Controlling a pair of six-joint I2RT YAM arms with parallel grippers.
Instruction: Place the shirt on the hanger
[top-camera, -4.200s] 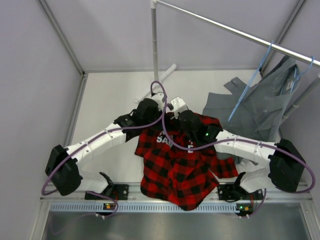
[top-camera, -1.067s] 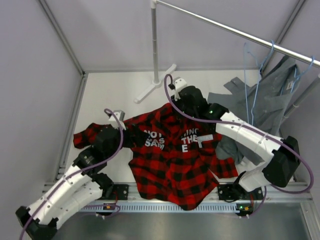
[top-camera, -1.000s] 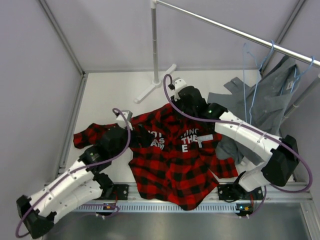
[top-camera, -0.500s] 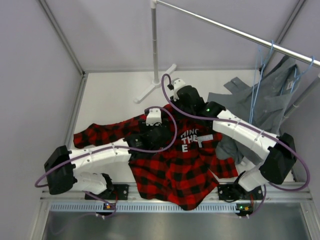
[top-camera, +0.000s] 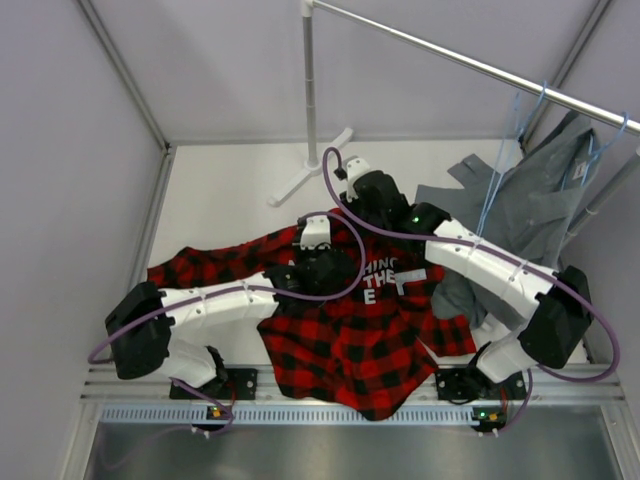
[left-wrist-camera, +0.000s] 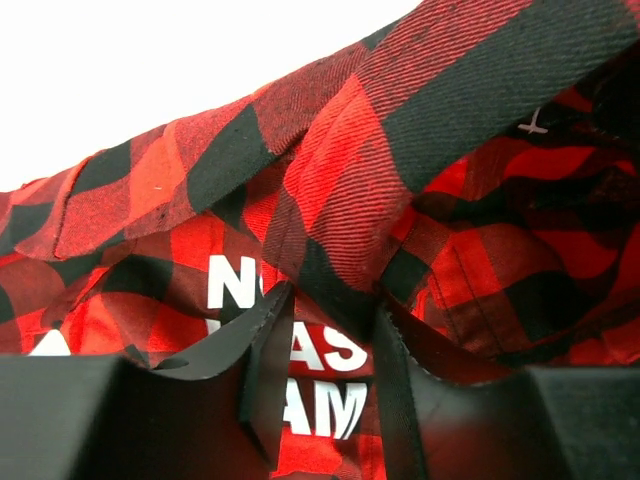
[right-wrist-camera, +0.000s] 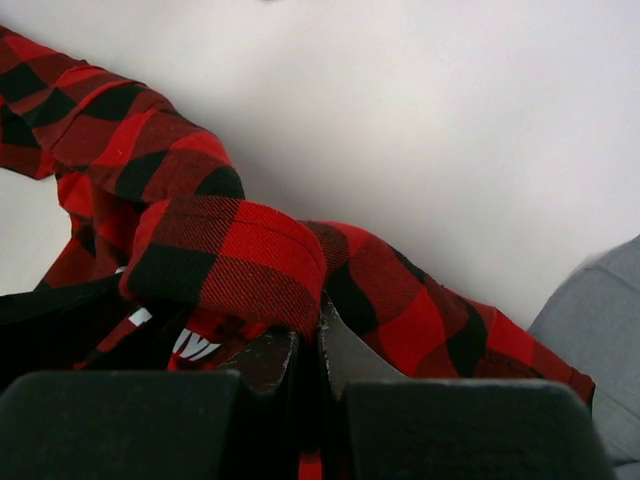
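One shirt (top-camera: 350, 340) is lying spread open on the white table (top-camera: 230, 190) between the two arms, with one sleeve stretching out toward the left and its white block lettering showing on the red-and-black plaid. The right gripper (right-wrist-camera: 315, 335) is pinching a fold of the plaid collar edge, its two fingers pressing together on the cloth. The left gripper (left-wrist-camera: 333, 300) is sitting over the lettering with its two fingers partly apart and a fold of plaid between their tips; whether they are pressing on it I cannot tell. Two light-blue hangers are hanging from the one metal rail (top-camera: 480, 65) at the far right, well apart from the shirt: the hanger (top-camera: 495, 165) is hanging bare, and the second one (top-camera: 590, 150) is carrying the one grey garment (top-camera: 530, 210).
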